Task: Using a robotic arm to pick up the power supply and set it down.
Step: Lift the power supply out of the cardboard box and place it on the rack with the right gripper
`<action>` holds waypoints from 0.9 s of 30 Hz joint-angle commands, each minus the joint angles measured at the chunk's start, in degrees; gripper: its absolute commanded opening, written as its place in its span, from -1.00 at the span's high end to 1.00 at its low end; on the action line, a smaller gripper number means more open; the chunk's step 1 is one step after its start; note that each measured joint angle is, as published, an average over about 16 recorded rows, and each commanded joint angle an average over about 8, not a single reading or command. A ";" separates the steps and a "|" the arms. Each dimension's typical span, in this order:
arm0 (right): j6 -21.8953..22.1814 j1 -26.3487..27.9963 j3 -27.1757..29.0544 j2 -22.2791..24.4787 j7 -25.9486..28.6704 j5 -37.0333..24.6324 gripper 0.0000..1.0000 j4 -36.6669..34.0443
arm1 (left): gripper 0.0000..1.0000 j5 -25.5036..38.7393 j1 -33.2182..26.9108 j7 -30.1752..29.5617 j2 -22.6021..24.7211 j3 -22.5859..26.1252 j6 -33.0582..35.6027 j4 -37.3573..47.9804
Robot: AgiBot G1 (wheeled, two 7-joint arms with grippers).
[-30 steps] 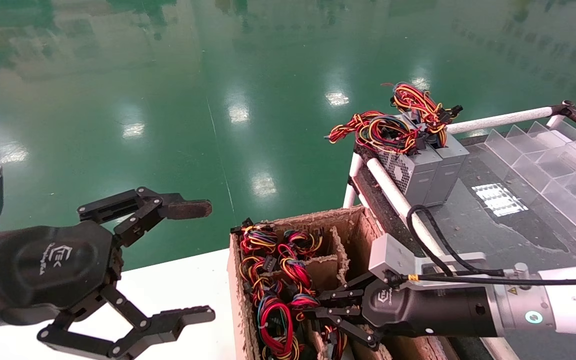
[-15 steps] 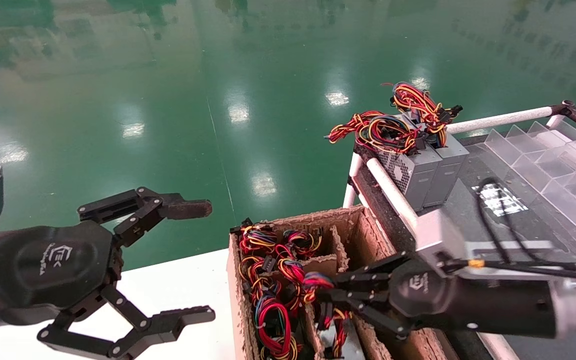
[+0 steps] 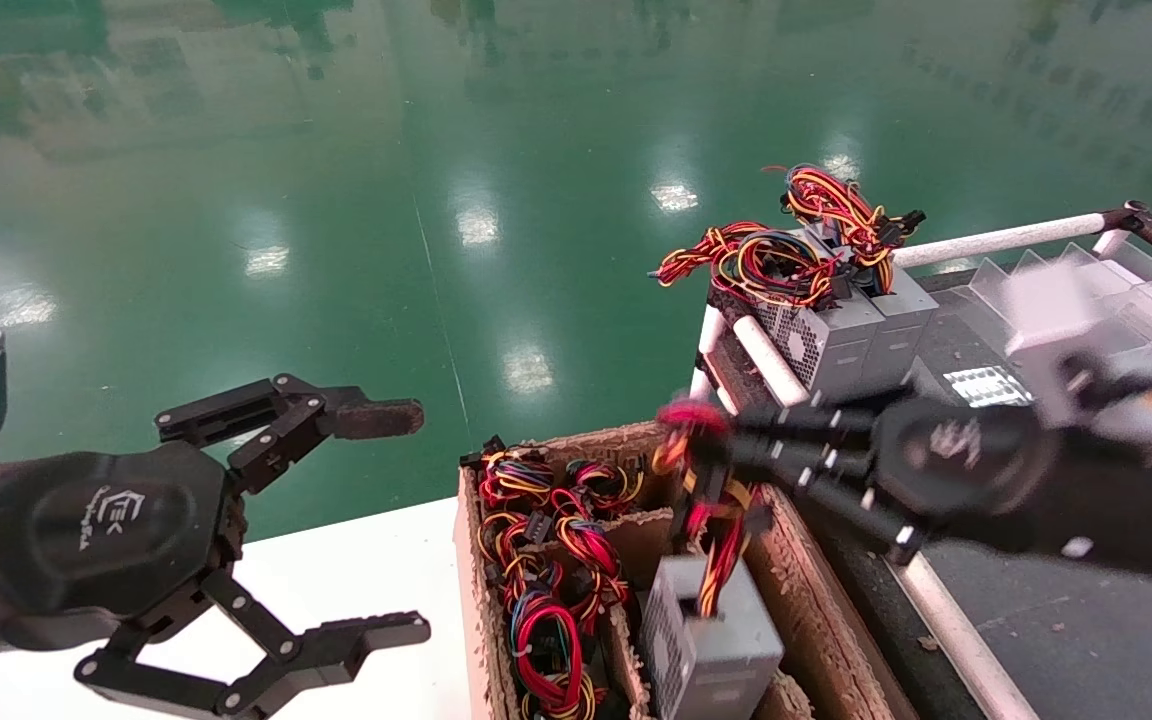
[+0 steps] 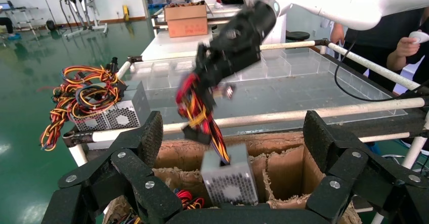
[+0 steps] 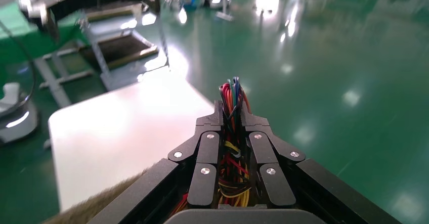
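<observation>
The power supply [image 3: 711,640] is a grey metal box hanging by its red, yellow and black wire bundle [image 3: 706,480], its lower part still inside a cardboard box compartment. My right gripper [image 3: 726,450], on the white robotic arm, is shut on that bundle above the box. In the right wrist view the wires [image 5: 232,95] are pinched between the black fingers [image 5: 210,133]. The left wrist view shows the power supply [image 4: 230,181] dangling below the right gripper [image 4: 202,80]. My left gripper [image 3: 391,525] hangs open and empty left of the box.
The cardboard box [image 3: 806,600] has torn dividers and more wire bundles [image 3: 546,560] in its left compartments. Two power supplies [image 3: 846,340] stand on the dark bench behind a white pipe rail [image 3: 786,380]. Clear dividers [image 3: 1116,320] lie at back right; a white table [image 3: 336,580] at left.
My right gripper rose out of the cardboard box, up and to the right, pulling the power supply up by its wires. The left arm has not moved.
</observation>
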 commanded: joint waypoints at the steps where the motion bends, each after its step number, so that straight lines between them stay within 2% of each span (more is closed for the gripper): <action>1: 0.05 0.61 0.81 0.39 0.07 1.03 1.00 -0.19 | -1.00 0.00 0.00 0.00 0.00 0.00 0.00 0.00; 13: -0.71 8.49 3.97 0.77 -2.26 3.34 1.00 -6.49 | -1.00 0.00 0.00 0.00 0.00 0.01 0.00 0.00; 21: -0.34 13.11 4.34 1.47 -4.90 1.15 1.00 -13.14 | -1.00 -0.01 0.00 0.00 0.00 0.01 0.00 0.00; 27: -1.74 15.58 4.03 2.44 -7.06 -0.58 1.00 -18.38 | -1.00 -0.01 0.00 0.01 0.00 0.01 0.00 0.00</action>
